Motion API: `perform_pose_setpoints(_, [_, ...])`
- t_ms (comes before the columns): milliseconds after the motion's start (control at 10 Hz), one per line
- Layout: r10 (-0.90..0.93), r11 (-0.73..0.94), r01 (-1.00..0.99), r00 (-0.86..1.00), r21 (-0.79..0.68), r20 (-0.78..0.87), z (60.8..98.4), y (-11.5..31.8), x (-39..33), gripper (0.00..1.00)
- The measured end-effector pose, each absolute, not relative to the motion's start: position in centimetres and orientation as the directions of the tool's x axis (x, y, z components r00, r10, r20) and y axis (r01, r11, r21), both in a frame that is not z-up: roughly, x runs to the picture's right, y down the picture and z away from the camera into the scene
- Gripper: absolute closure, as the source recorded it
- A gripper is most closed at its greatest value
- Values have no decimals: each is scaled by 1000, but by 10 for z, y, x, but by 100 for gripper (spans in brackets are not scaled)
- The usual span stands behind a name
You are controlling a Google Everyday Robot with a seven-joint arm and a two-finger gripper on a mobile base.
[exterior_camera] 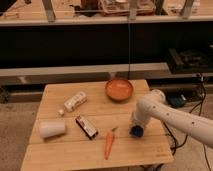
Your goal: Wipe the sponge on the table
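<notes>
The sponge [136, 131], a small dark-blue block, rests on the light wooden slatted table [65, 155], right of centre near the front. My gripper [136, 126] comes down on it from above at the end of the white arm [170, 114], which reaches in from the right. It is shut on the sponge and holds the sponge against the tabletop. The wrist hides the top of the sponge.
An orange bowl [119, 89] stands at the back of the table. A carrot [109, 143] lies just left of the sponge. Further left are a dark candy-bar packet [86, 125], a white cup on its side [52, 129] and a small bottle [75, 102]. A grey shelf [75, 70] runs behind.
</notes>
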State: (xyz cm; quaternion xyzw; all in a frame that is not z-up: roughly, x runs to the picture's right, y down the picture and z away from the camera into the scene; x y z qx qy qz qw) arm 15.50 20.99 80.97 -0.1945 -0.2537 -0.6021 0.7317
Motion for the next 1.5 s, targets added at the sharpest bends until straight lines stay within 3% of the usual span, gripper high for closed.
perform_pose_setpoints(300, [-786, 150, 986, 72, 78, 614, 835, 205, 120, 100])
perform_pose_setpoints(900, [-815, 113, 989, 36, 97, 578, 888, 138, 118, 100])
perform_pose_setpoints(1500, [-816, 170, 985, 162, -37, 555, 871, 133, 218, 100])
